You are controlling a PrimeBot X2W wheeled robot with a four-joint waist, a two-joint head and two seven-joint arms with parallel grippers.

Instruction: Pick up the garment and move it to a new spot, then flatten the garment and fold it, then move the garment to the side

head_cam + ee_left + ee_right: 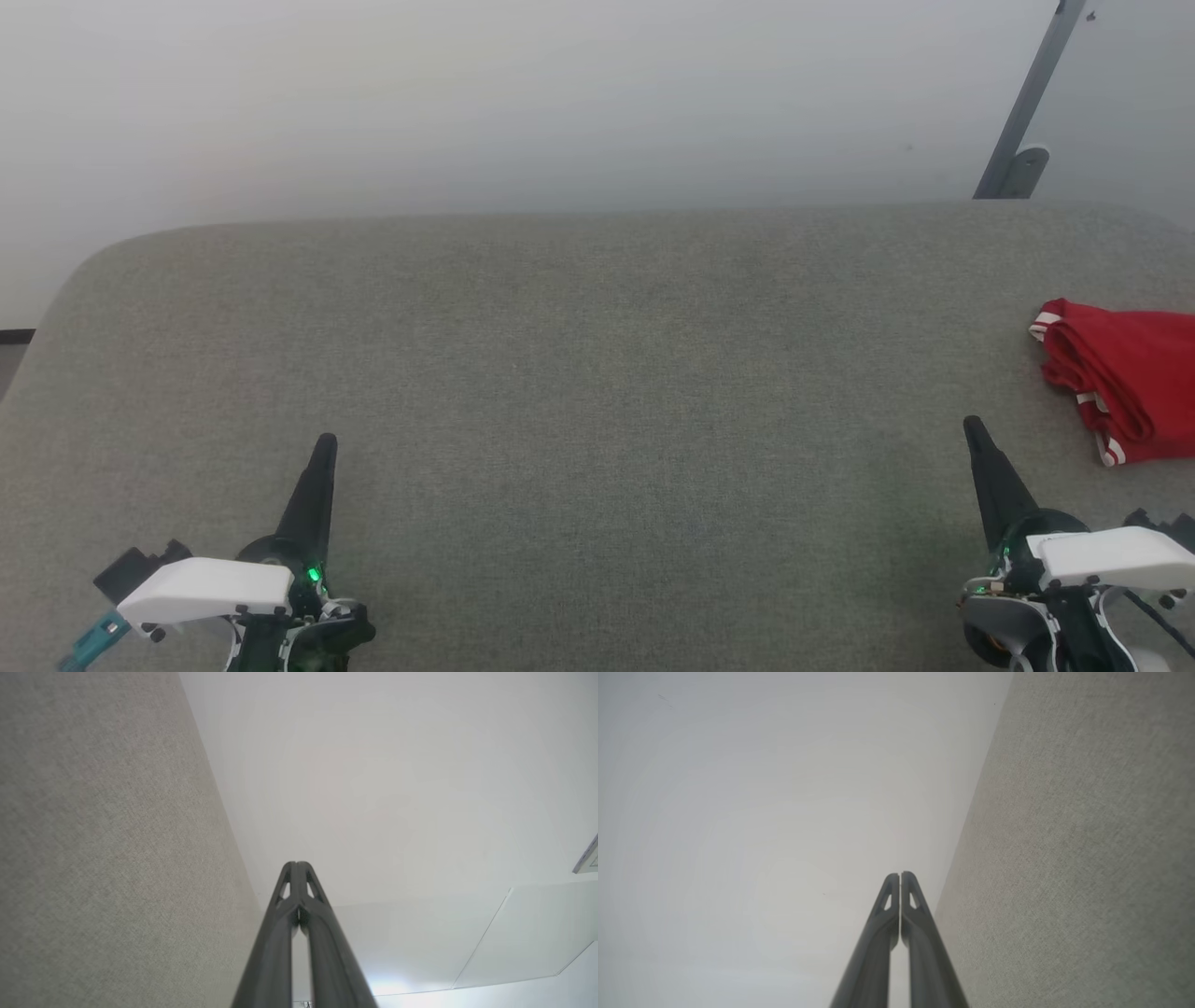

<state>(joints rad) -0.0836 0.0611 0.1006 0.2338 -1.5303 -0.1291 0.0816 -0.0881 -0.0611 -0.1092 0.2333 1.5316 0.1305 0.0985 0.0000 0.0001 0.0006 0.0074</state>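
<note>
Head view has the garment folded in a loose bundle at the right edge of the tabletop, partly cut off by the frame. The right pincer is near it but not touching, its fingers together and empty. The left pincer, also closed together, is well apart.

You've got a grey-green fabric-covered surface with rounded far corners across the lower head view. Behind it is a plain white wall. Upper right, a slanted grey metal bar ends in a rounded grey foot just behind the surface's far edge. Far left there's a dark strip, can't tell what. Left wrist view, low right: pale panels with thin seams.
</note>
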